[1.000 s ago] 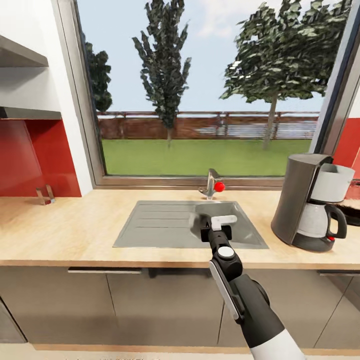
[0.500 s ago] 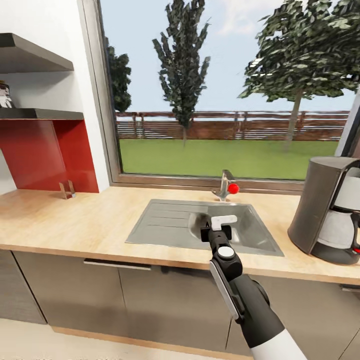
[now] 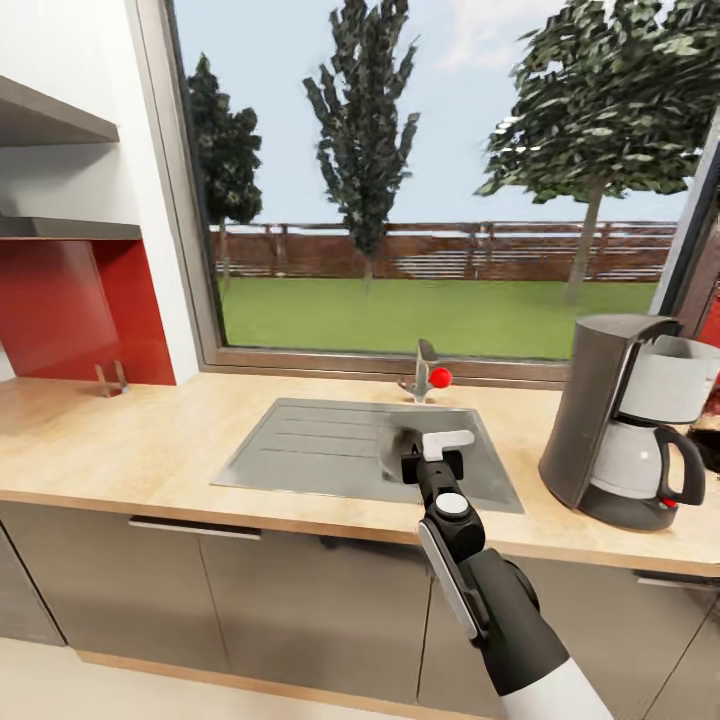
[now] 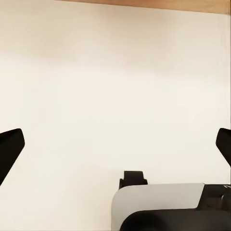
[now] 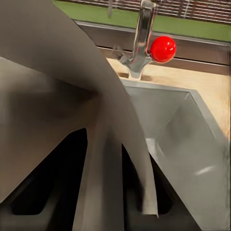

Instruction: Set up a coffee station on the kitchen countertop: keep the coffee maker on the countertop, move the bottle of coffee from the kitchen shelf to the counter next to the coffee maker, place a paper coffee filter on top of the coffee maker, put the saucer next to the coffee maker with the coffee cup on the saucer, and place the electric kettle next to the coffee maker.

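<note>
The whole head view has swung back toward the right since half a second ago. That is the camera turning, not the things moving: the coffee maker [image 3: 610, 420], then cut by the right edge, now stands in full on the countertop [image 3: 130, 440] to the right of the sink [image 3: 320, 450], and the kitchen shelf [image 3: 50, 120] has slid out toward the upper left corner. The right arm sits at the same place in the picture as before, so it has turned with the body, and the right gripper [image 3: 432, 450] still hangs over the sink basin, in front of the tap [image 3: 425, 370] with its red knob. It looks closed on a thin grey curved sheet, which I take to be the paper coffee filter [image 5: 72, 72]; in the right wrist view the sheet runs down between the dark fingers. The left gripper [image 4: 115, 149] is spread wide with nothing between its tips, over pale floor. The turn probably means the robot is squaring up to the coffee maker to lay the filter on its white housing; the arm would have to travel right and rise above the machine's top, and the light sheet could slip or crumple on the way
</note>
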Robot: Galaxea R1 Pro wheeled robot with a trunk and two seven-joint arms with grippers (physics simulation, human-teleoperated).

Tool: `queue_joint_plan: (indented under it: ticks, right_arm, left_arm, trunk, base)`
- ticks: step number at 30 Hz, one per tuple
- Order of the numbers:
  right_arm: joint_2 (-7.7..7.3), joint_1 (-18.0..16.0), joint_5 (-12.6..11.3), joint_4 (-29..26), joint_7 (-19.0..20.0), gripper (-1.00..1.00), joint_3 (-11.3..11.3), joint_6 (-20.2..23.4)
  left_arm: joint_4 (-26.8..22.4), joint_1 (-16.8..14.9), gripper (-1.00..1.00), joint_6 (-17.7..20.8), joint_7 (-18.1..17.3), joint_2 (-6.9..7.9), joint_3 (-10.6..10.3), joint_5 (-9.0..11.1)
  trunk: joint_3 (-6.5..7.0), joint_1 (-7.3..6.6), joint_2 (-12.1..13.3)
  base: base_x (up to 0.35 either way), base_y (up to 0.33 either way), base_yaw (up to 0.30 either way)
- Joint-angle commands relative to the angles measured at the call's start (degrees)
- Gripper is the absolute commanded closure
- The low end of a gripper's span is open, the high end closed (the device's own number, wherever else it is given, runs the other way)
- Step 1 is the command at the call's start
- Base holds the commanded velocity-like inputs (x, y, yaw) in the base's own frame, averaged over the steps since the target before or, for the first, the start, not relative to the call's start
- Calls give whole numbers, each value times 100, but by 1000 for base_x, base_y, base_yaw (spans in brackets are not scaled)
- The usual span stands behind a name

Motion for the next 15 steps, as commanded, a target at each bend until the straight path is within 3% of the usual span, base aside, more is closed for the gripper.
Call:
queue_joint_plan:
  ticks: [1, 6, 15]
  right_arm:
    - [-2, -5, -20, -5, -35, 100, 11, 28]
    - [-2, -5, -20, -4, -35, 100, 11, 28]
    - [-2, -5, -20, -4, -35, 100, 11, 28]
  left_arm:
    - [-11, 3, -100, -7, -2, -1, 9, -2]
    - [-9, 3, -100, -9, -3, -1, 8, -2]
    - [-3, 3, -100, -7, -3, -1, 10, -2]
  trunk:
    - [-6, 0, -4]
    - [-6, 0, -4]
    - [-6, 0, -4]
  base:
    - [-9, -305, 0]
    - [-123, -272, 0]
    - [-225, -222, 0]
